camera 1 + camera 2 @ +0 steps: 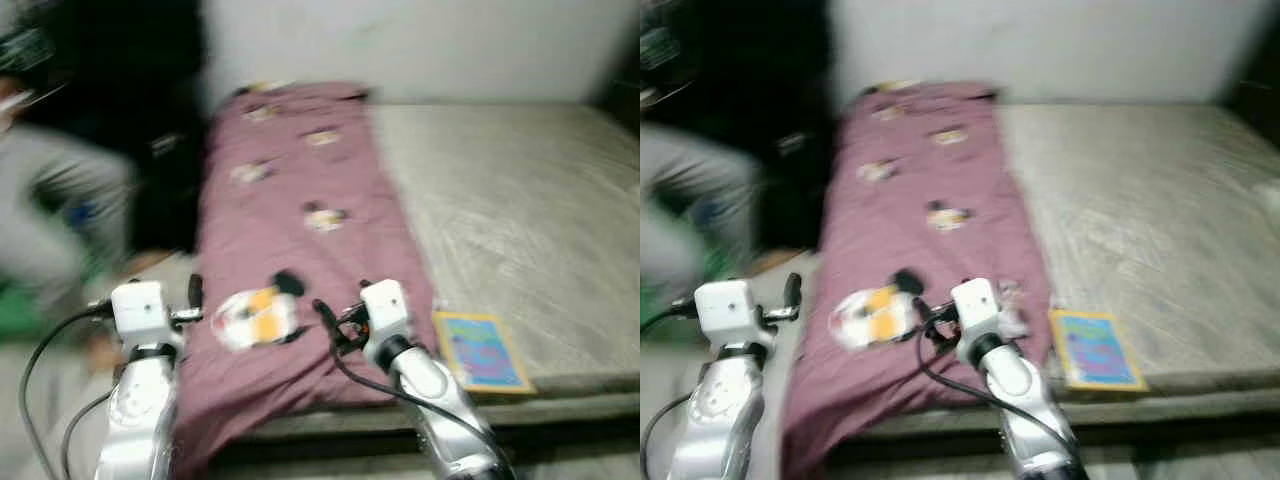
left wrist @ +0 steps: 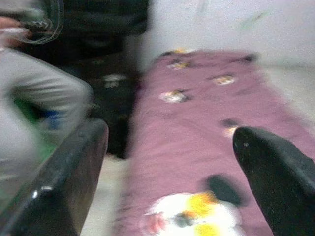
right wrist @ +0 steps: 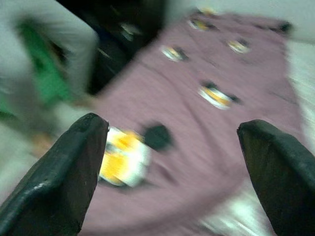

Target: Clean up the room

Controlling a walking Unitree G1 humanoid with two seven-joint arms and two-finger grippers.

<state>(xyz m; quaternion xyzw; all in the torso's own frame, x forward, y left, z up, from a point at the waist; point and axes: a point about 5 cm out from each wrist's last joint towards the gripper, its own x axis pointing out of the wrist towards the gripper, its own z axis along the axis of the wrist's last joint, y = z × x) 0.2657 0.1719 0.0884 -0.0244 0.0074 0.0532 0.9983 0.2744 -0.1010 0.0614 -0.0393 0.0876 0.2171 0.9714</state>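
- A blurred scene: both silver arms reach forward over the near end of a bed (image 1: 520, 200), elbows low and wrists raised.
- The left gripper (image 1: 194, 292) hangs at the left edge of a maroon blanket (image 1: 290, 190), fingers spread wide with nothing between them, as the left wrist view shows.
- The right gripper (image 1: 325, 318) hovers well above the blanket's near end, fingers also spread and empty.
- The blanket lies in a long strip down the left side of the bare grey mattress, printed with cartoon patches; the largest, a white and yellow patch (image 1: 255, 318), sits between the two grippers.
- A colourful book (image 1: 480, 350) lies flat on the mattress's near edge, just right of the right arm.
- A person in grey clothing (image 1: 55, 200) crouches left of the bed.
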